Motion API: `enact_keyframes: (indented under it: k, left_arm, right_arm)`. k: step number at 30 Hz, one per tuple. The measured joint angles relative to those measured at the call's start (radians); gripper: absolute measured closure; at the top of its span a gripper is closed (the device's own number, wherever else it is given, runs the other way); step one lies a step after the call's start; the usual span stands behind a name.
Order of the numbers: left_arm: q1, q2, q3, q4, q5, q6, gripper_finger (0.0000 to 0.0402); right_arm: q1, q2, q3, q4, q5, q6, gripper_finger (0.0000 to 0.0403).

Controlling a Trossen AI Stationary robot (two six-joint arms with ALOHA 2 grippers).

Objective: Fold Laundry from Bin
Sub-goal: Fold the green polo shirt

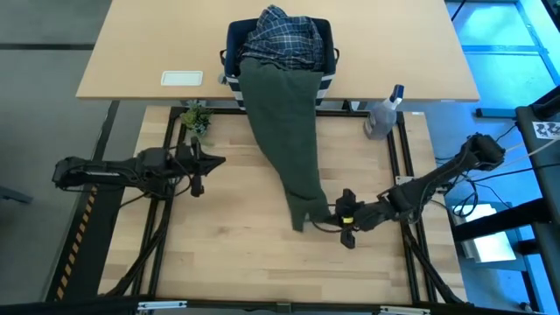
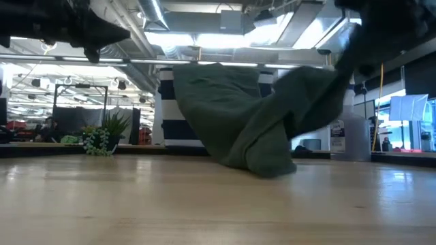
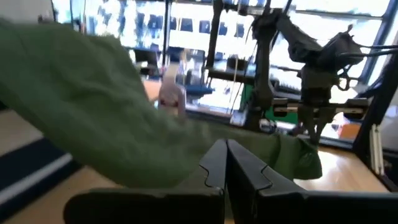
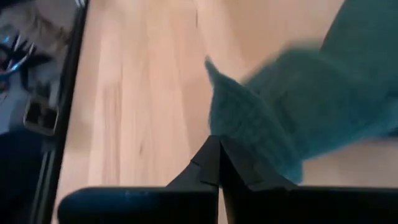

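Where the near counter (image 1: 236, 254) lies bare, right gripper (image 1: 336, 213) fingers clenched on the olive-green garment (image 1: 284, 131) tip, pinch itself blurred. Left gripper (image 1: 219, 161) clenched, holding nothing. Farther back, garment trailing from the striped bin (image 1: 231, 39), plaid shirt (image 1: 282, 38) heaped inside; contents beneath hidden.

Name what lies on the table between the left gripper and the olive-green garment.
Nothing: in the high view only bare wooden table separates the left gripper from the olive-green garment.
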Motion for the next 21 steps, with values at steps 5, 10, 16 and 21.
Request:
enact_keyframes:
  k: [5, 10, 16, 21]
  left_arm:
    - [-0.019, 0.09, 0.0, 0.008, 0.0, -0.028, 0.0401]
    - [-0.026, 0.156, 0.0, 0.041, -0.001, -0.037, 0.0401]
    - [-0.027, 0.202, 0.0, 0.083, -0.001, -0.045, 0.0401]
    - [-0.027, 0.209, 0.0, 0.084, -0.001, -0.053, 0.0401]
  right_arm:
    - [0.003, 0.068, -0.032, -0.004, -0.14, 0.092, 0.0403]
    - [0.016, 0.112, -0.038, -0.004, -0.191, 0.097, 0.0401]
    - [0.013, 0.095, 0.011, -0.004, -0.172, 0.003, 0.0368]
    - [0.014, 0.073, 0.099, -0.074, -0.264, -0.065, 0.0297]
